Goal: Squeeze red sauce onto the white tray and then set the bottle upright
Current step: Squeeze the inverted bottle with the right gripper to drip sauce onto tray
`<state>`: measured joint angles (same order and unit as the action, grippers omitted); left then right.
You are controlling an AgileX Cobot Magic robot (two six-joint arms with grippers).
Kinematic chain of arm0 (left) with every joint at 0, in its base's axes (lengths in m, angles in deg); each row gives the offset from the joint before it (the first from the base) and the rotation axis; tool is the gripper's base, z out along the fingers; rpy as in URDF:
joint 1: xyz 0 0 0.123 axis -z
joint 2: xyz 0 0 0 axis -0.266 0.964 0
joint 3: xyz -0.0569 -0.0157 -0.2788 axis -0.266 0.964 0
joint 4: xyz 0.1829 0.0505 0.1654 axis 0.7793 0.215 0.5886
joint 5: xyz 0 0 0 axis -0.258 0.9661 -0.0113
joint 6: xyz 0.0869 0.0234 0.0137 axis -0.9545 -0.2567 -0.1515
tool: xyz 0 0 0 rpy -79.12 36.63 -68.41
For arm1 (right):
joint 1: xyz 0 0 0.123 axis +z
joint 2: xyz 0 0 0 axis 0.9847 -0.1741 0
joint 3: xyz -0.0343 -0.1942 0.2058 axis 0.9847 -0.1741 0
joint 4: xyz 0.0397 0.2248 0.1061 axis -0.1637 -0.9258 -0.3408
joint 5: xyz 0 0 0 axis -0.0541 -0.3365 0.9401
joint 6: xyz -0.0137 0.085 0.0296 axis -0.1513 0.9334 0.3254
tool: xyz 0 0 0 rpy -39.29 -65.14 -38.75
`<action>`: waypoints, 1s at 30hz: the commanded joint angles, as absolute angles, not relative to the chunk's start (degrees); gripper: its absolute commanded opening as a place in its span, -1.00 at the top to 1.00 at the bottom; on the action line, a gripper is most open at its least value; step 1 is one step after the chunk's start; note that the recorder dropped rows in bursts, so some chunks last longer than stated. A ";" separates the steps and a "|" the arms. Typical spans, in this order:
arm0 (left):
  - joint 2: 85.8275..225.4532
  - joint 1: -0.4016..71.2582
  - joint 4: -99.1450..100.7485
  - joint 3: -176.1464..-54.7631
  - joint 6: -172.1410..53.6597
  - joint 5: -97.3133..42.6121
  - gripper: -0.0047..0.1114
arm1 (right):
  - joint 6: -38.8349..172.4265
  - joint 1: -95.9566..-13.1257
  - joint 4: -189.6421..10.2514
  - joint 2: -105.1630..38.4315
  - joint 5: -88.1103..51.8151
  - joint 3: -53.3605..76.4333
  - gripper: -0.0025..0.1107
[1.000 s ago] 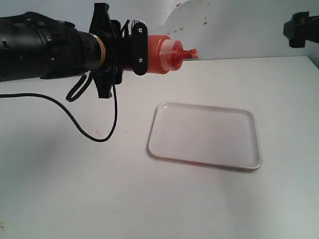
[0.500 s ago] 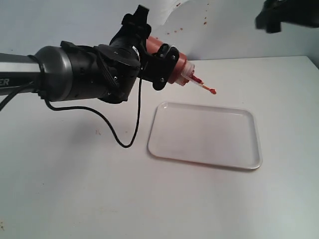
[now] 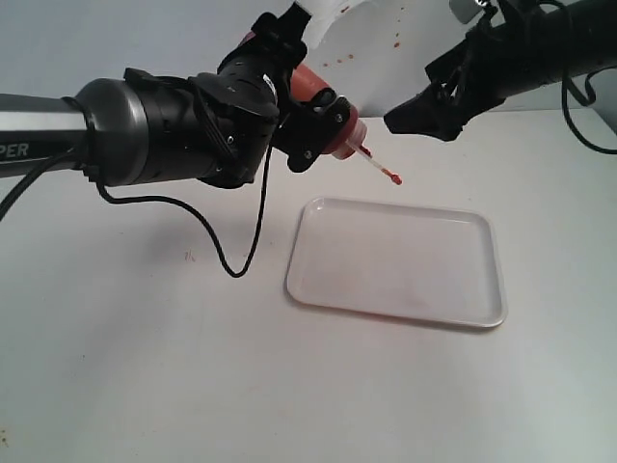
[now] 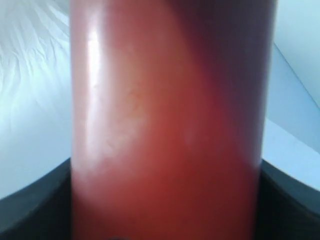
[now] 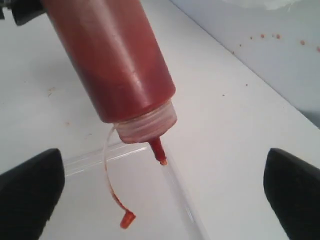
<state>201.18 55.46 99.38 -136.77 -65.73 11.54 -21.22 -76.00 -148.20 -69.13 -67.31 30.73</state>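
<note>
- Grips the bottle (image 3: 349, 133) around the body with the left gripper (image 3: 318, 130), jaws clamped on two sides of it.
- Holds it in the air at the far left corner of the tray (image 3: 301, 262), tilted steeply, base up and away from the tray, nozzle (image 3: 366, 157) slanting down toward it.
- Cannot tell if the nozzle end is right over the tray's far rim or just beyond it.
- Shows dark red sauce (image 5: 100, 55) through the bottle (image 5: 117, 75) wall, down to the pale cap.
- Leaves the nozzle (image 5: 158, 150) uncovered; small red tip cap (image 5: 127, 219) off it, dangling on a thin curved tether (image 5: 106, 170) over the tray (image 5: 150, 205).
- Fills nearly the whole left wrist view with the red bottle (image 4: 170, 125) wall, very near and blurred.
- Hovers with the right gripper (image 3: 421, 116) above the tray's far side, to the right of the bottle and near its nozzle, not touching it.
- Has the right jaws wide apart, nothing between them gripped; both dark fingers (image 5: 30, 192) at either side of the tray corner in the right wrist view.
- Lies flat on the white table (image 3: 145, 376), the tray, with the low rim up.
- Behind the tray, pale backdrop (image 3: 424, 29) with small red-brown specks; left of the tray, black cable (image 3: 241, 253) hanging from the left arm in a loop above the table.
</note>
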 commanded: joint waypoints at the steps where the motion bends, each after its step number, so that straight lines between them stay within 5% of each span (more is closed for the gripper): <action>1: 200.55 55.66 100.75 -137.71 -68.92 11.21 0.92 | -27.19 -73.90 -149.26 -70.30 -68.10 31.07 -0.90; 23: 200.55 55.66 100.75 -137.71 -68.82 5.52 0.92 | -38.12 -61.86 -156.58 -77.13 -47.05 31.07 -0.82; 26: 200.55 55.66 100.75 -137.71 -68.82 5.52 0.92 | -39.08 -61.86 -156.98 -77.13 -47.05 31.07 -0.31; 30: 200.55 55.66 100.75 -137.71 -68.82 5.61 0.92 | -39.08 -61.86 -156.19 -77.03 -47.72 31.07 0.89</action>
<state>201.18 55.46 99.97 -136.81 -69.81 4.65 -38.57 -61.98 -155.59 -77.42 -47.49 30.84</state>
